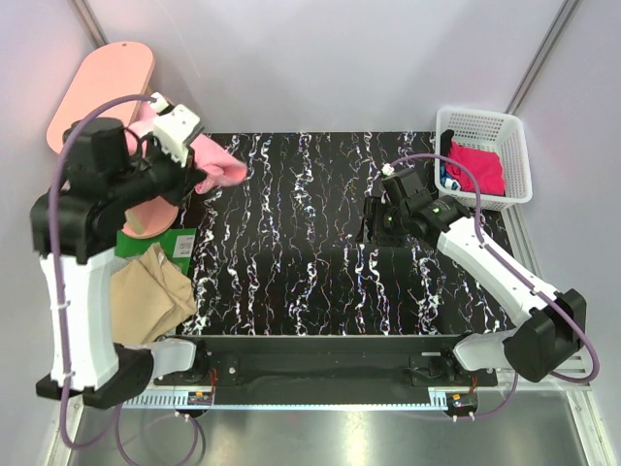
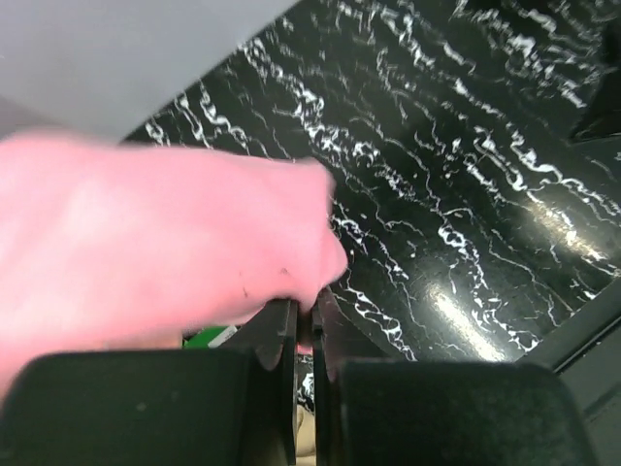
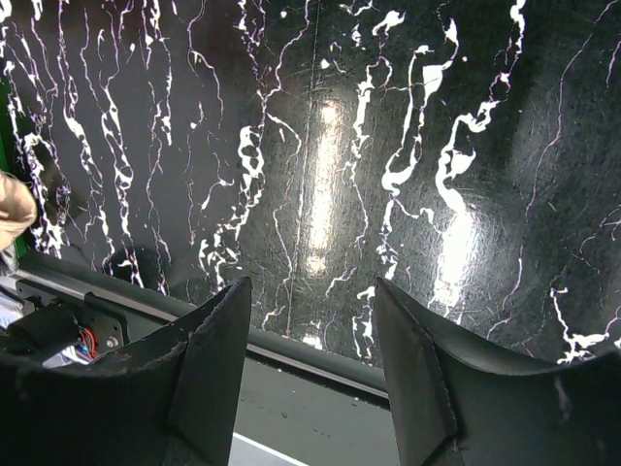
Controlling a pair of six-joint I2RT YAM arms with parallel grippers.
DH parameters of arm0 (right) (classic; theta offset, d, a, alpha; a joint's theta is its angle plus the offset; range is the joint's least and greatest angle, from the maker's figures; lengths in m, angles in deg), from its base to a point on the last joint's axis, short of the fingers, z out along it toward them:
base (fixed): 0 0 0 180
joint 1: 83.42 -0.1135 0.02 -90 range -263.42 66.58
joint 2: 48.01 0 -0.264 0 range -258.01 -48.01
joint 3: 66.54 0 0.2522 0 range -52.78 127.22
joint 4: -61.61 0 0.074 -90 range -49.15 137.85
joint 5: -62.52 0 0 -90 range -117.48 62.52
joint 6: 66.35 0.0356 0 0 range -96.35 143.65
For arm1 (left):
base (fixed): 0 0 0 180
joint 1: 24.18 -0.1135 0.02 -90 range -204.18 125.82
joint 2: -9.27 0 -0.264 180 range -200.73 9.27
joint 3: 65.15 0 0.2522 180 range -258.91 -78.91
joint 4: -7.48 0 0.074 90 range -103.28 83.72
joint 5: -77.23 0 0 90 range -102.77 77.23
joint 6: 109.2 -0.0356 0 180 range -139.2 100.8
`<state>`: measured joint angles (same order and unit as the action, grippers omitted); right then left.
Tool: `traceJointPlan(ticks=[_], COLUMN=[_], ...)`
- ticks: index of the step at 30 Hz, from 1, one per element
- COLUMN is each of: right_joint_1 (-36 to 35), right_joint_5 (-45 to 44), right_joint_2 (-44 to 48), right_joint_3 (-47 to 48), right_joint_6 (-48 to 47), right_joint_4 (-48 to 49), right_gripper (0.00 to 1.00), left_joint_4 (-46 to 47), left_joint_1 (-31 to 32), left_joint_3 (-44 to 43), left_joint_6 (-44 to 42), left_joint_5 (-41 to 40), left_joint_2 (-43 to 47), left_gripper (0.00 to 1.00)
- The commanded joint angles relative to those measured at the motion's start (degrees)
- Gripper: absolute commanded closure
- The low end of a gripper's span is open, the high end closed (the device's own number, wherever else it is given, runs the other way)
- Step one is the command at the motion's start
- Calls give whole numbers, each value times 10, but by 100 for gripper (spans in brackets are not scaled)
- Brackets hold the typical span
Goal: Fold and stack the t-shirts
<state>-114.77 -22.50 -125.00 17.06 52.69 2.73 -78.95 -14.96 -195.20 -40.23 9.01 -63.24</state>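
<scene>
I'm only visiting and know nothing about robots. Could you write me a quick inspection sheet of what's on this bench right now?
Surface: black marbled table, some glare.
Job's things: pink t-shirt lifted at the far left; tan t-shirt bunched by the left arm; magenta t-shirt in the white basket.
Clutter: pink oval board at the far left; green item beside the tan t-shirt.
Grippers: left gripper, jaws shut on the pink t-shirt; right gripper, jaws open, empty.
Cables: purple cable along each arm.
Surroundings: pale walls.
</scene>
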Motion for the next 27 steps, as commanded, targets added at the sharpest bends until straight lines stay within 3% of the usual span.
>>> traceJointPlan(ticks=[1, 6, 8, 14, 17, 18, 21, 23, 24, 27], right_joint_1=[1, 1, 2, 2, 2, 2, 2, 2, 2, 2], right_joint_5=[-22, -35, -41, -47, -63, -64, -60, -58, -57, -51], right_joint_2=[27, 49, 59, 77, 77, 76, 73, 69, 67, 63], right_joint_3=[23, 21, 21, 12, 10, 9, 7, 6, 1, -5], right_joint_6=[6, 7, 8, 8, 5, 3, 2, 1, 1, 2], right_joint_4=[-2, -10, -15, -26, -29, -29, -28, -28, -24, -16], right_gripper=[39, 39, 39, 38, 37, 37, 37, 37, 37, 37], left_joint_4=[-34, -17, 8, 97, 100, 100, 100, 100, 101, 101], left_joint_1=[62, 242, 283, 271, 266, 266, 266, 266, 267, 270], left_joint_3=[9, 180, 250, 307, 278, 267, 266, 279, 301, 358], left_joint_6=[16, 38, 45, 48, 59, 63, 65, 64, 63, 54], left_joint_5=[-16, -83, -110, -165, -162, -162, -162, -156, -165, -185], left_joint_2=[-11, -47, -86, -159, -170, -168, -145, -129, -118, -109], left_gripper=[100, 100, 100, 100, 90, 82, 45, 34, 3, 1])
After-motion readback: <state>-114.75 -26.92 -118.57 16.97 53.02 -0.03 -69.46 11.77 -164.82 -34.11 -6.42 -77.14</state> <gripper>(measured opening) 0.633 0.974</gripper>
